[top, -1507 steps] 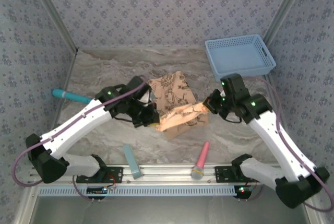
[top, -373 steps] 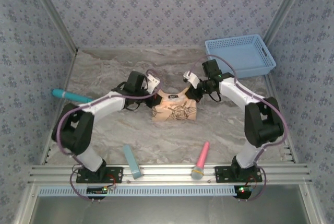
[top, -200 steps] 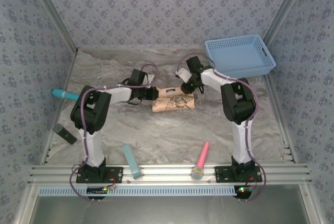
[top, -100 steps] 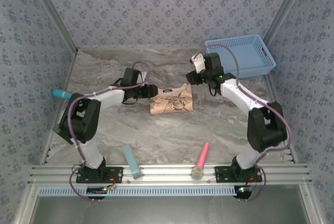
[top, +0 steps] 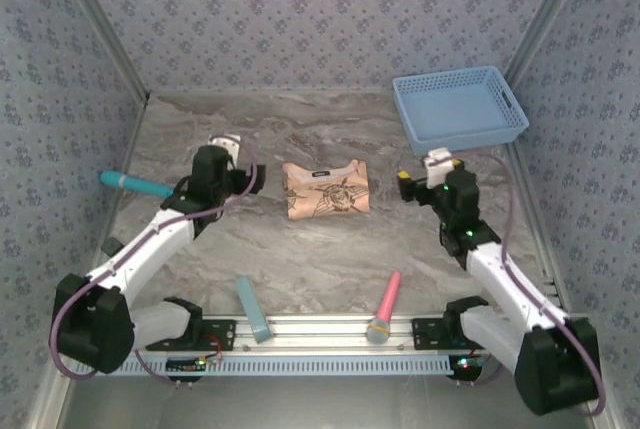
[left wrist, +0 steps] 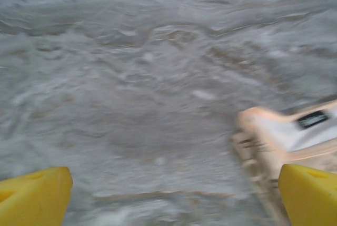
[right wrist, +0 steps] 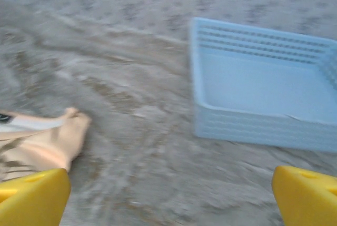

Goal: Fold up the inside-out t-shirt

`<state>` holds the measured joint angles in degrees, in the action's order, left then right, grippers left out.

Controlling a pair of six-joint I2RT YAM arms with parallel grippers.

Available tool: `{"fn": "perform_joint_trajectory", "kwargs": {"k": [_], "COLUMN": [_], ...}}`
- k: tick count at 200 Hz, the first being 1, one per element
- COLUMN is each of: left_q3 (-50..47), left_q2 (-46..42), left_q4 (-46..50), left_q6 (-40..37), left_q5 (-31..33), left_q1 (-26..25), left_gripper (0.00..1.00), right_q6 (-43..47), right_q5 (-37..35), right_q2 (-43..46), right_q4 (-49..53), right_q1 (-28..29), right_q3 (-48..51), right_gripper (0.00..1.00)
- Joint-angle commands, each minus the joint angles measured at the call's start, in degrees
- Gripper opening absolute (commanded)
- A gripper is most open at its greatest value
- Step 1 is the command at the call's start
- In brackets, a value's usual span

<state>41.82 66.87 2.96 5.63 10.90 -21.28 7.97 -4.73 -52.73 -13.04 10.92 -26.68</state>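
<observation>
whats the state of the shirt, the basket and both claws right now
peach-tan leafy-print cloth t-shirt: folded into a compact rectangle, lying flat, not gripped
light blue perforated plastic basket: upright, empty
left claw: open, empty, apart from the shirt
right claw: open, empty, apart from the shirt

Peach-tan t-shirt [top: 326,190] with brown, seemingly leafy print, pale blue basket [top: 460,109], grey marbled table [top: 300,259], yellow jaws

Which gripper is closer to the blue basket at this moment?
Right. The right gripper hangs open just on the robot's side of the basket, by its left corner. The left gripper is on the far side of the folded t-shirt, much farther away.
</observation>
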Motion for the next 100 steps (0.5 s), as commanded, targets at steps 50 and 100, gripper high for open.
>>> {"fn": "perform_joint_trajectory", "kwargs": {"k": [50, 100], "left_q3": [-16.8, -17.0], "left_q2": [7.3, 15.4], "left_q4": [-27.5, -42.0], "left_q6": [-13.0, -9.8], "left_q5": [-12.2, -15.0], "left_q1": [15.3, 20.1], "left_gripper": [1.00, 1.00], "right_q6": [-9.7, -9.2], "right_q5": [5.8, 6.0], "right_q2": [-3.6, -22.5], "right_q4": [-19.0, -33.4], "right_q1": [-17.2, -16.7], "right_q3": [15.7, 10.4], "right_gripper": [1.00, 1.00]}}
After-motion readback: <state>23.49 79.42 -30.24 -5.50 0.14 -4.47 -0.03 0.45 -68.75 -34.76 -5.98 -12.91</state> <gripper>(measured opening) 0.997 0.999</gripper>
